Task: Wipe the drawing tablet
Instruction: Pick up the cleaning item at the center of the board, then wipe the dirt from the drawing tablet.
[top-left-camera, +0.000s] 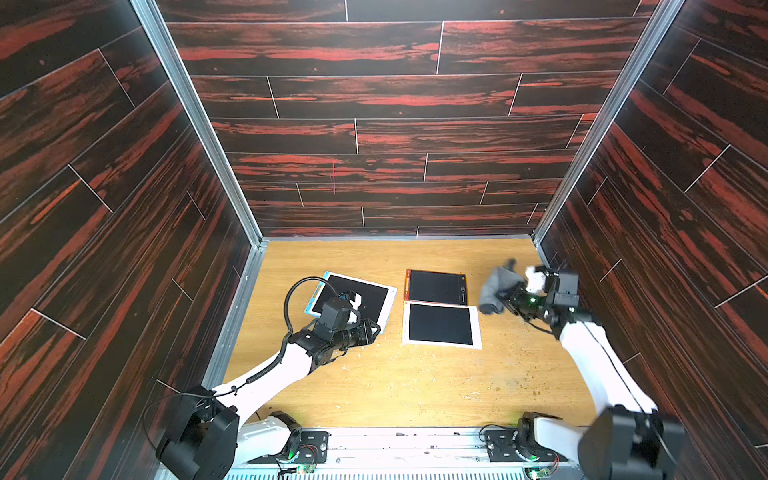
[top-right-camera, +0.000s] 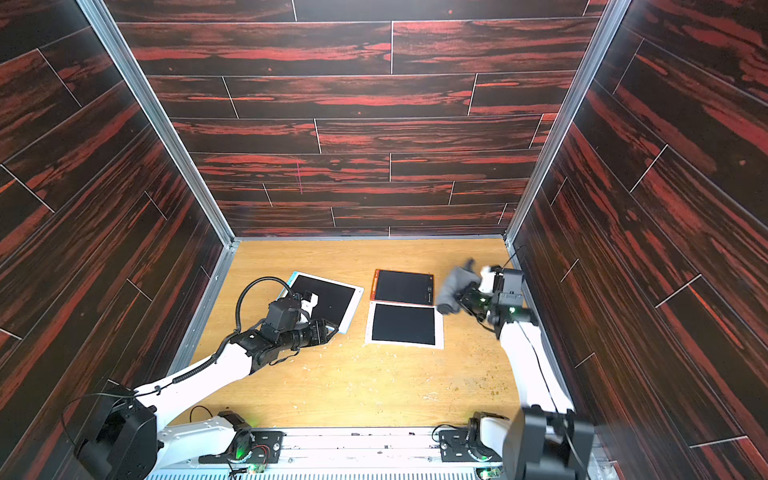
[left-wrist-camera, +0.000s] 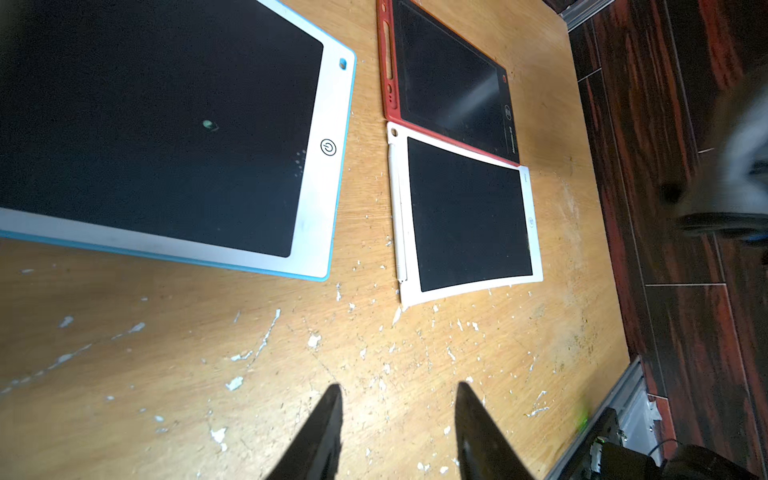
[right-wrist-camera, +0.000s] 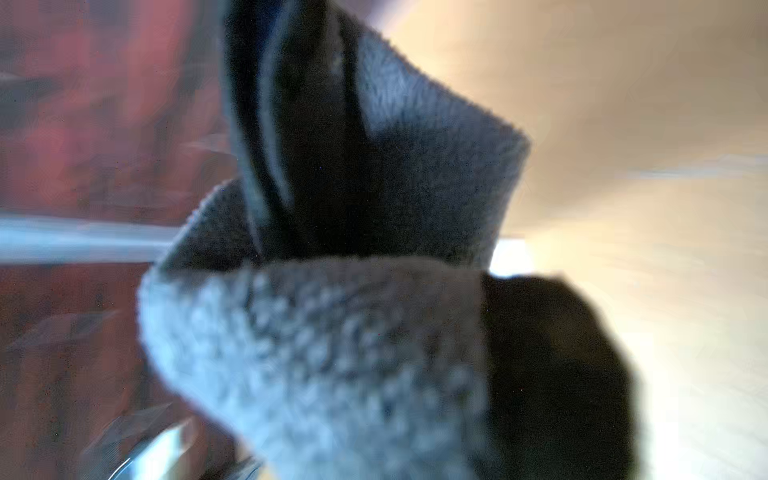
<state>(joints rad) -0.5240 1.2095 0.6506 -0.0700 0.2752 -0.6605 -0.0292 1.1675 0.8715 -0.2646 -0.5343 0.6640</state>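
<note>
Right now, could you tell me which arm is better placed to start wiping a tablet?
Right: the right gripper holds the grey cloth near the red tablet; the left gripper is open and empty.

A robot test cell in a lab: wood-print panels on aluminium posts box in a scuffed, paint-flecked table, and two arms are bolted to a metal rail at its edge.

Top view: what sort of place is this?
Probably a robot test cell: left arm and right arm mounted on a base rail, printed wood-look panels on metal framing enclosing a scuffed table with three drawing tablets.
</note>
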